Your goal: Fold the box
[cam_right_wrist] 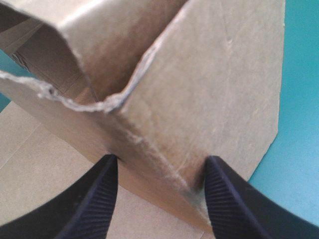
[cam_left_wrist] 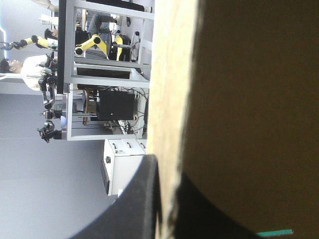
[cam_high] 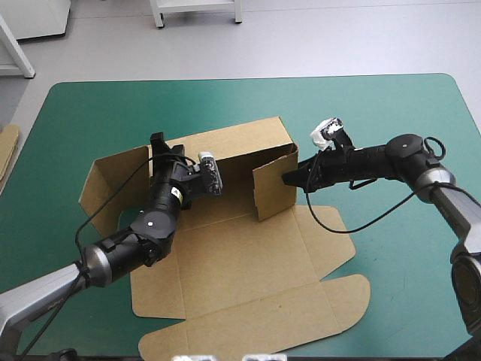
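The brown cut-board box lay mid-table on the teal-green table, its long far wall and its right end flap raised, and its lid flat toward the near edge. The left black-finned gripper was pinched on the far wall's top edge near its left end. The right gripper, fingers spread, straddled the upright end flap from outside, so the flap stood directly ahead of it and the right arm looked better placed to tuck it inward
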Robot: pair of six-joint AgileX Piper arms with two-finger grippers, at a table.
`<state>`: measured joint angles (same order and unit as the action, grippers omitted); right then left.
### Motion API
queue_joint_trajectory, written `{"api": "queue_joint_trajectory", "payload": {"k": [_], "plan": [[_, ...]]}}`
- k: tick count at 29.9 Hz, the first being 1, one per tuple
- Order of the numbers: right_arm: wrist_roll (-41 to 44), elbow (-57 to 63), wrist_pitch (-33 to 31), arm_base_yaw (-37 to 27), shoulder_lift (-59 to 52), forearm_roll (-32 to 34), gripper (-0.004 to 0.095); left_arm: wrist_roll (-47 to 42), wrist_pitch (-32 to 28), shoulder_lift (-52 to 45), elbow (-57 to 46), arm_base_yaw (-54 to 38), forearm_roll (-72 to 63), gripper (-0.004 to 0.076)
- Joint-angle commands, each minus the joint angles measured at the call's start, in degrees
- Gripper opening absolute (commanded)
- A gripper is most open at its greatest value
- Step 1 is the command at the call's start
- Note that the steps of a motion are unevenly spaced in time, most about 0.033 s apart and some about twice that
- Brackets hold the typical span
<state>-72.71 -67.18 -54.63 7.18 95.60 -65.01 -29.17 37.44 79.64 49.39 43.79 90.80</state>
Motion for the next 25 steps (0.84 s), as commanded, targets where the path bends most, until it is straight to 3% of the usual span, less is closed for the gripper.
{"api": "queue_joint_trajectory", "payload": {"k": [1,10,16,25], "plan": [[0.4,-1.2,-0.2,0.3,-2.9,-2.3,0.0500,-1.6,0.3,-1.4,1.3,0.3,-0.6,-0.0009],[3.5,-1.2,2.7,1.9,-4.8,-0.7,0.0497,-2.0,0.4,-1.4,1.3,0.3,-0.7,-0.0009],[10.2,-1.2,13.9,9.3,-7.4,9.5,0.0486,-2.0,0.4,-1.4,1.3,0.3,-1.6,-0.0009],[15.1,-0.6,20.1,11.7,-8.1,10.6,0.0486,-2.0,0.4,-1.4,1.3,0.3,-1.8,-0.0009]]}}
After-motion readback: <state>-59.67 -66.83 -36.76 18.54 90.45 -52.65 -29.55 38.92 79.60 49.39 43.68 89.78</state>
